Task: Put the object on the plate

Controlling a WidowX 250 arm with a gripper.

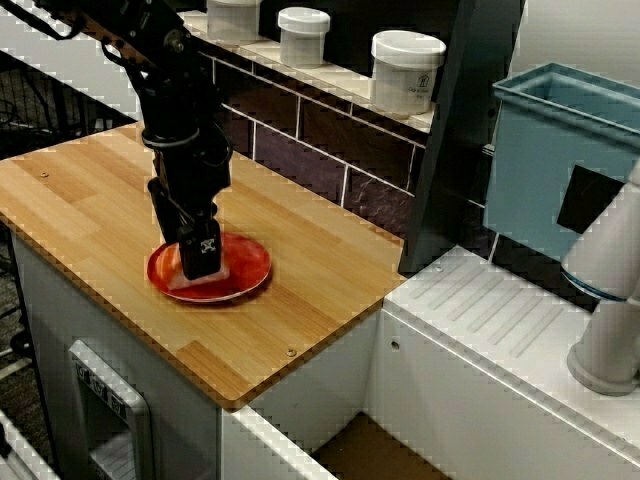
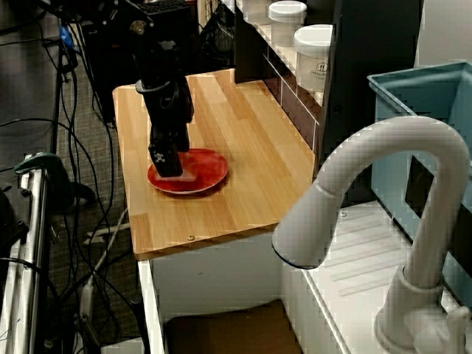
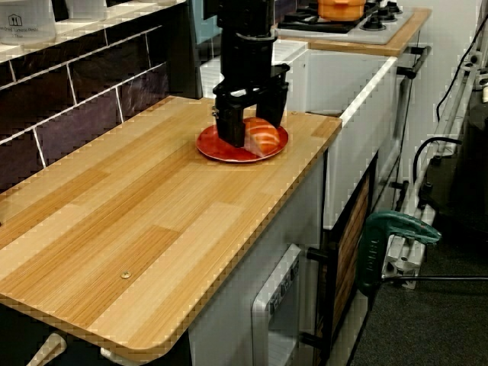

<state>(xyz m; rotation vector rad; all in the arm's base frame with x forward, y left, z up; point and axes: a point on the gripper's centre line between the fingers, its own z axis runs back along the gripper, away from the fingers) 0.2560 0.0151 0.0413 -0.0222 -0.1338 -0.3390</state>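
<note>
In the side view along the counter, the salmon sushi object point(image 3: 264, 137) lies on the red-orange plate point(image 3: 216, 148), orange striped top facing up. My gripper point(image 3: 255, 128) stands straight down over the plate, open, with a black finger on each side of the sushi. From the front view above, the gripper point(image 1: 200, 262) covers most of the sushi, and only a white edge and part of the orange side of the sushi point(image 1: 190, 284) show on the plate point(image 1: 252, 262). The view from the sink side shows the plate point(image 2: 210, 171) with the white sushi block point(image 2: 186, 177) beside a finger.
The plate sits toward the sink end of the wooden counter point(image 1: 90, 190). White lidded jars point(image 1: 405, 70) stand on the tiled ledge behind. A blue bin point(image 1: 560, 160) and a white faucet point(image 2: 383, 184) are to the right, over the sink area.
</note>
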